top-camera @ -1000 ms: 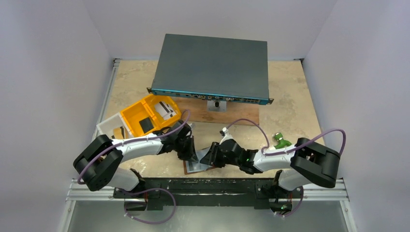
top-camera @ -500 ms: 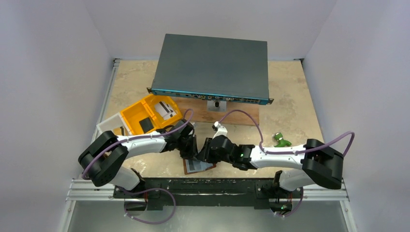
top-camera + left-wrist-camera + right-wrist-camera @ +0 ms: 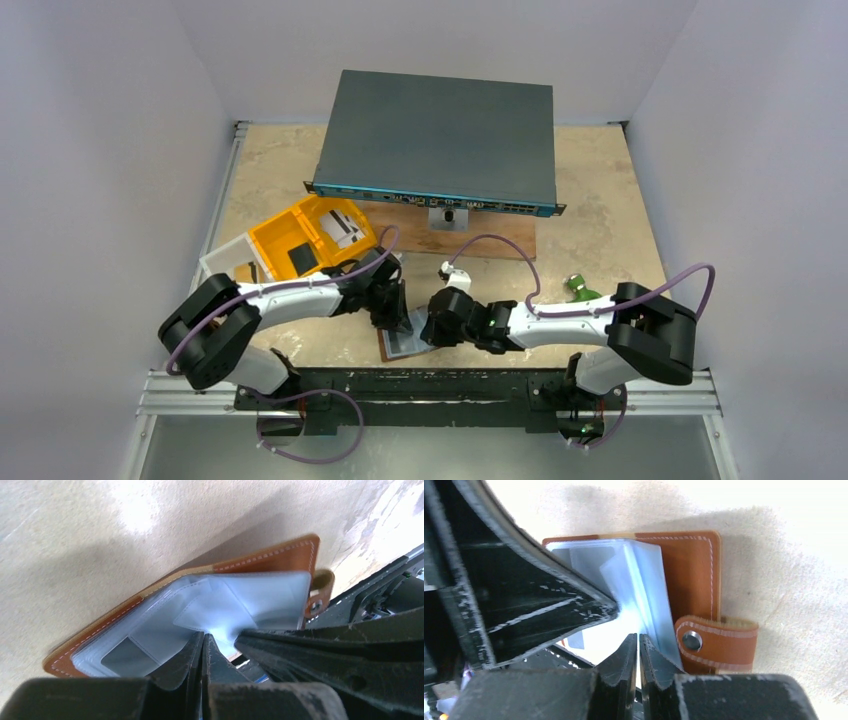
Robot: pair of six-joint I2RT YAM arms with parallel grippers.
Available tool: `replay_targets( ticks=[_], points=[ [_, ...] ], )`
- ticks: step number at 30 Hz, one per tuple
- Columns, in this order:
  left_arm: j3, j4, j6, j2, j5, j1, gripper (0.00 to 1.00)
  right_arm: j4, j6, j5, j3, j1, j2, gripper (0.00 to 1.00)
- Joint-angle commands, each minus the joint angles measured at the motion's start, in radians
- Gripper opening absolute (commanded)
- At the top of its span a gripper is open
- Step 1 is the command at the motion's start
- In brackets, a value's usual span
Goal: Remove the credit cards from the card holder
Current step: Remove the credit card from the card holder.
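The brown card holder (image 3: 400,346) lies open near the table's front edge, its pale clear pockets (image 3: 240,605) up and its strap tab (image 3: 719,642) to one side. My left gripper (image 3: 204,641) is shut with nothing in it, its tips pressing down on the pockets. My right gripper (image 3: 639,641) meets it from the other side. Its jaws are closed at a raised pocket leaf. A white card (image 3: 343,228) and a black card (image 3: 300,260) lie in the yellow tray.
The yellow tray (image 3: 268,240) and a clear plastic box (image 3: 225,262) stand left of the arms. A dark network switch (image 3: 440,140) rests on a wooden board (image 3: 500,240) at the back. A small green object (image 3: 580,290) lies at the right. The metal rail (image 3: 430,385) runs just in front of the wallet.
My right gripper has stayed at the card holder, beside the left gripper, and its jaws have closed. The left gripper has stayed shut on the pockets.
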Motion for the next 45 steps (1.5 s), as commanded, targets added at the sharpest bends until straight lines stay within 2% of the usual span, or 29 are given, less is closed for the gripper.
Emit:
replay_targets(
  ticks=[1, 9, 22, 37, 45],
  points=[
    [-0.005, -0.104, 0.047, -0.083, -0.074, -0.006, 0.01, -0.057, 0.039, 0.054, -0.015, 0.005, -0.019, 0.06],
    [-0.074, -0.200, 0.052, -0.239, -0.135, -0.005, 0.09, -0.018, 0.064, 0.018, -0.036, 0.003, 0.021, 0.03],
    [-0.080, -0.111, 0.058, -0.150, -0.086, -0.007, 0.04, 0.009, 0.066, -0.009, -0.033, 0.003, 0.045, 0.03],
    [0.018, -0.287, 0.098, -0.256, -0.155, -0.028, 0.04, 0.009, 0.069, -0.010, -0.033, 0.003, 0.039, 0.03],
    [0.021, -0.230, 0.095, -0.183, -0.135, -0.038, 0.03, 0.009, 0.066, -0.012, -0.028, 0.003, 0.046, 0.03]
  ],
)
